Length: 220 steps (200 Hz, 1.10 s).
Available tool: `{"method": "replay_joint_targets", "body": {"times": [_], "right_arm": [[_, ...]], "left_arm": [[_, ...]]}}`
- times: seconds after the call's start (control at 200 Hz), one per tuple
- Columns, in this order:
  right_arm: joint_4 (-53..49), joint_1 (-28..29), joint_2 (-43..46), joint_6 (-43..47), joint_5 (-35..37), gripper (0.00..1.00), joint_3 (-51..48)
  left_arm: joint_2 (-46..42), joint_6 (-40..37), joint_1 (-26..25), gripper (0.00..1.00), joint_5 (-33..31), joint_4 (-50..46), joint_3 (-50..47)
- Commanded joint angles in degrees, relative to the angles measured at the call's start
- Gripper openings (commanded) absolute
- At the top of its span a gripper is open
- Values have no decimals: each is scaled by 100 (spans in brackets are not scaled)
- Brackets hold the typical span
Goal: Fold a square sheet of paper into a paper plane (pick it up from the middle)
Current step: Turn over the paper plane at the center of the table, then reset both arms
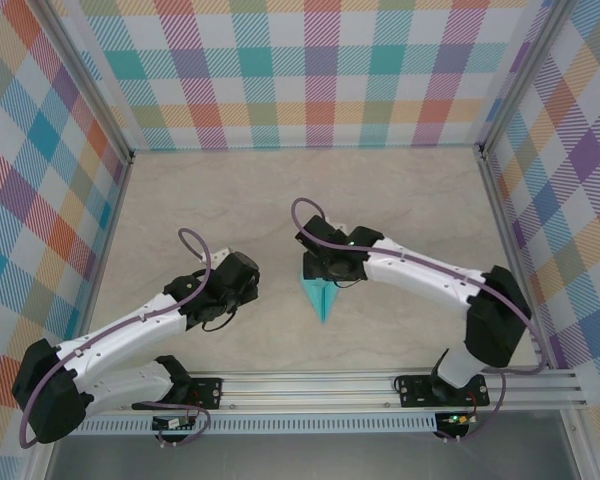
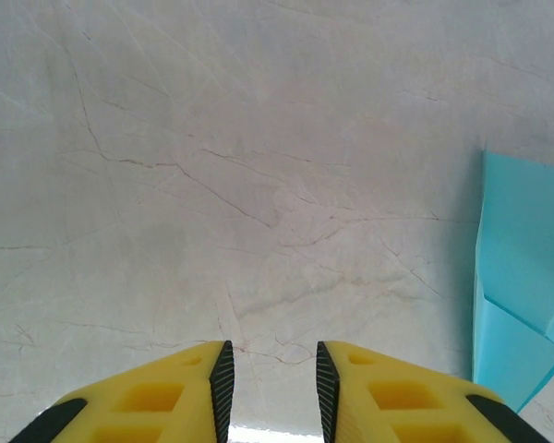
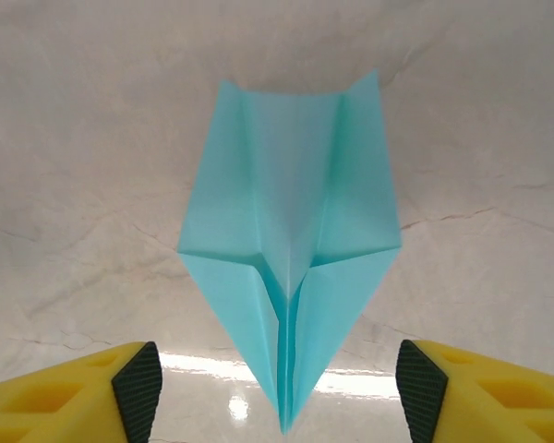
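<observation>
Overhead and wrist views of a two-arm bench. The paper plane (image 1: 322, 296) lies on the pale, veined worktop (image 1: 400, 190) near its middle, between the two arms and closer to the right one. Its pointed nose is directed toward the arm bases and its broad tail away from them.

Right arm: the right pincer (image 1: 331, 268) hangs directly over the tail end of the plane. In the right wrist view the jaws stand wide apart, one yellow finger with a black pad (image 3: 137, 380) at each lower corner. The nose of the plane (image 3: 291, 268) lies in the gap between them, apart from both pads, so nothing is gripped. This view also shows the central crease, the two layered flaps folded to the midline, and the notched rear edge.

Left arm: the left pincer (image 1: 242, 284) sits to the left of the plane, apart from it. In the left wrist view its jaws are parted by a narrow gap with only bare worktop between the fingers (image 2: 223, 392); they hold nothing. One edge of the plane (image 2: 522, 277) enters at the right margin.

Surroundings: plaid panels (image 1: 310, 70) wall three sides, and an aluminium rail (image 1: 380, 385) carries the bases.
</observation>
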<state>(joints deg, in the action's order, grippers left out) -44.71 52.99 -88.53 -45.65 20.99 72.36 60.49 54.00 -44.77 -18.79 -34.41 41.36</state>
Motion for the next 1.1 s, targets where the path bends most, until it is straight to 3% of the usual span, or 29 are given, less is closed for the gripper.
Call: {"method": "replay_joint_targets", "body": {"times": [0.0, 0.235, 0.275, 0.345, 0.515, 0.585, 0.73, 0.8, 0.885, 1.095], "right_arm": [[-145, 19, 861, 68, 838, 75, -259], [-149, -18, 2164, 278, 2747, 88, -875], [-183, -95, 2275, 301, 3089, 97, -982], [52, -385, 2366, 736, 3344, 99, -1233], [1086, -1660, 2015, 1915, 3298, 100, -1939], [1779, -2230, 1737, 2366, 3098, 100, -2268], [3500, -3180, 1128, 3175, 2117, 100, -2894], [3912, -3313, 1048, 3484, 1996, 100, -2923], [5418, -3411, 1171, 4083, 1547, 100, -3521], [7258, -4112, 979, 4430, 135, 100, -4461]], "left_arm": [[-156, -146, 100, 33, -266, -192, -58], [-452, -445, 150, 46, -755, -315, -79], [-526, -564, 171, 55, -868, -305, -84], [-616, -775, 236, 72, -1123, -311, -98], [-646, -1489, 689, 94, -1645, -294, -77], [-593, -1824, 951, 100, -1883, -225, -29], [-265, -2386, 1905, 100, -1841, 201, -68], [-88, -2525, 2421, 100, -1719, 366, -49], [65, -2588, 3011, 100, -1410, 747, -165], [150, -3029, 3306, 100, -1724, 2082, -686]]}}
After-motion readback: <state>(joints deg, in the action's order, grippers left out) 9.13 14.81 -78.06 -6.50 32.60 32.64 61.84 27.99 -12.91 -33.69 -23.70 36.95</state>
